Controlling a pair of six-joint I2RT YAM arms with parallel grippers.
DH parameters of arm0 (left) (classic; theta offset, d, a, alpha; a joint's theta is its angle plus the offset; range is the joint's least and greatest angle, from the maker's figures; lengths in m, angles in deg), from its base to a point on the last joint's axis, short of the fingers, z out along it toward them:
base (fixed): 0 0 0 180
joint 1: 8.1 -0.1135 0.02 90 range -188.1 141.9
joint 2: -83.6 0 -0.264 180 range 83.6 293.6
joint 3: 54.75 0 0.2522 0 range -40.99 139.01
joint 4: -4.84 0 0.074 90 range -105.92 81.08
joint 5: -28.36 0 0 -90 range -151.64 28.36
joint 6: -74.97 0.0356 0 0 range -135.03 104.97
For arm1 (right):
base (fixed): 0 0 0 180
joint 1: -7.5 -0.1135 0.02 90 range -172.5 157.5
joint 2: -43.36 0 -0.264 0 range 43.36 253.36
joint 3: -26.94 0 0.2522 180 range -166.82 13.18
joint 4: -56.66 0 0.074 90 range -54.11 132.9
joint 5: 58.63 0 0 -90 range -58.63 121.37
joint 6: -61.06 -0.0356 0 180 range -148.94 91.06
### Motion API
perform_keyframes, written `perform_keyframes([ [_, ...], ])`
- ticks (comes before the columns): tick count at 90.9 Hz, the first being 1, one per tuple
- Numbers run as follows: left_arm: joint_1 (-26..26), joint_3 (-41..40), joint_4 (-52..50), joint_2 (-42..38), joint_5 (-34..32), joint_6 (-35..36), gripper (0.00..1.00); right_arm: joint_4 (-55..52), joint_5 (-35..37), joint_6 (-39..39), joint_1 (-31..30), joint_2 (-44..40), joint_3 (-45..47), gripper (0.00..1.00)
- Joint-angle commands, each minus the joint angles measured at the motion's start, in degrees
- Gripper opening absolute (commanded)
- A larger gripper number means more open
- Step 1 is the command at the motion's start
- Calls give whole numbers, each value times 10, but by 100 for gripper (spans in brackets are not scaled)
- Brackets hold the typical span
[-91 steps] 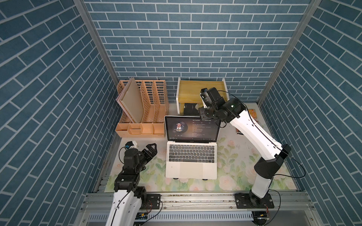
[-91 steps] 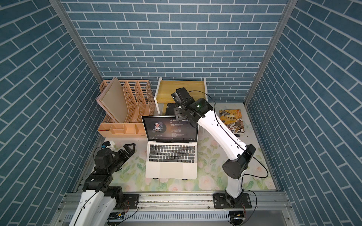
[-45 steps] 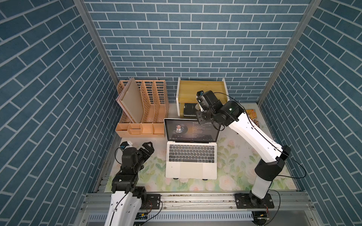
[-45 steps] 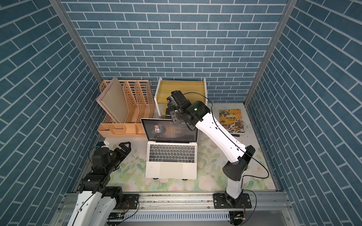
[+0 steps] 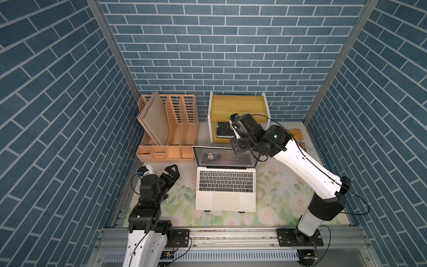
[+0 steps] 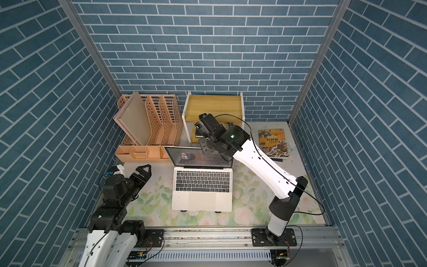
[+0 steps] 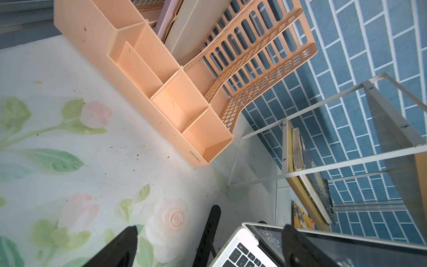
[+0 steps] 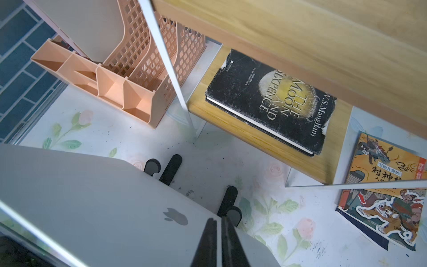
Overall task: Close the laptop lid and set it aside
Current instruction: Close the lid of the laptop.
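Right wrist view, from where I stand the telling one: the right gripper (image 8: 217, 222) has its two black fingers pressed flat together, holding nothing. Its tips sit against the silver back of the laptop lid (image 8: 92, 208), just beside the dark logo (image 8: 175, 216) and near the lid's edge. I cannot tell whether they actually bear on it.

In both top views the laptop (image 5: 225, 185) sits mid-table on the floral mat (image 5: 277, 203), keyboard toward the rail at 6 o'clock. The lid stands raised at the 12 o'clock side with its screen lit. Black stand legs (image 8: 172, 170) show beneath its rear edge.

The right arm reaches in from 4 o'clock, its wrist hanging over the lid's top edge toward the right corner.

The left gripper (image 5: 173, 172) hovers well above the mat at 9 o'clock from the laptop, near it but apart. Its jaws are spread wide with nothing between them.

A peach file rack (image 5: 167, 129) holding beige folders (image 5: 153, 120) stands at 11 o'clock. A wooden shelf (image 5: 238, 104) at 12 o'clock has a worn black book (image 8: 270, 101) on its lower board. A colourful picture book (image 6: 272, 143) lies flat on the table at 2 o'clock.
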Motion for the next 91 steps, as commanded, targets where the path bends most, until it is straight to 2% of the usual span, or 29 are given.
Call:
perform_keyframes([
  [1,-2,26,-17,-4,2,-1,100,-64,-29,-9,-26,-13,32,11],
  [28,-2,50,-36,-9,-9,2,99,-64,-15,-42,-93,-45,73,13],
  [56,-1,67,-58,-5,-21,19,100,-34,-25,-67,-148,-85,169,14],
  [91,-2,65,-74,-2,-34,52,100,83,-121,-69,-174,-124,295,18],
])
